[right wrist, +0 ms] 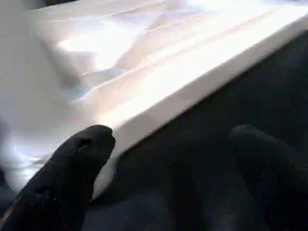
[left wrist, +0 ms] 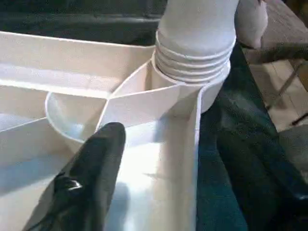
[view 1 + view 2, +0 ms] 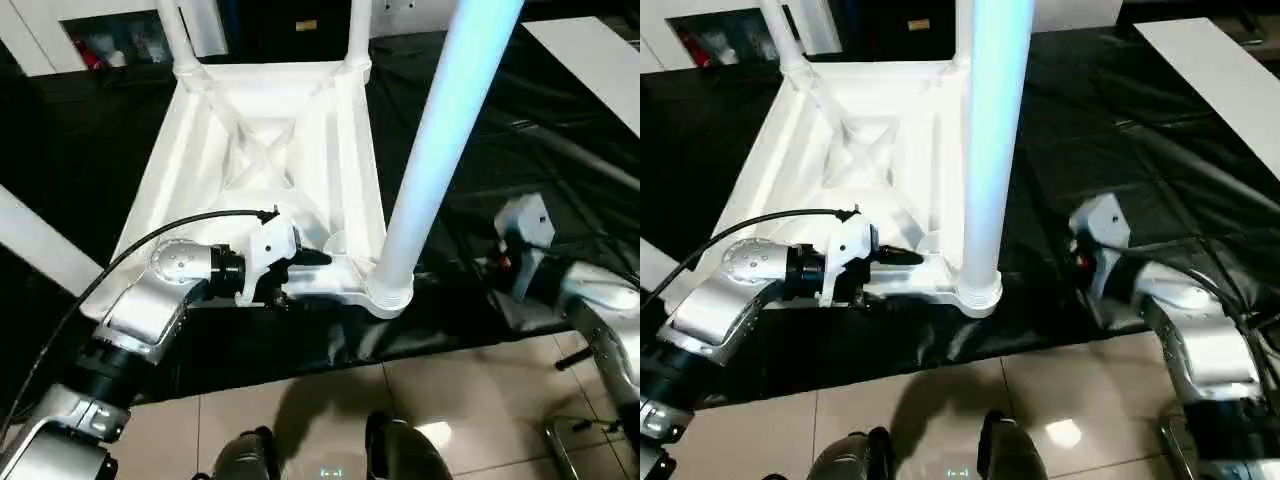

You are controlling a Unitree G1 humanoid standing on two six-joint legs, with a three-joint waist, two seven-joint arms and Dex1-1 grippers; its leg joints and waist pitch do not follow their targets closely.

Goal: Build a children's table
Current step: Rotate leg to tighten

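Note:
The children's table lies upside down on the black sheet, its ribbed top facing up. Four legs stand in corner sockets: two at the far corners, one at the near left and one at the near right corner. My left gripper is open and straddles the top's near rim just left of that near right socket. One black finger reaches inside the rim. My right gripper is open with nothing in it. It hovers over the sheet, just off the top's right edge near the same corner.
The black sheet ends close to the table's near edge, with tiled floor beyond. A white board lies at the back right. A cable arcs over my left wrist.

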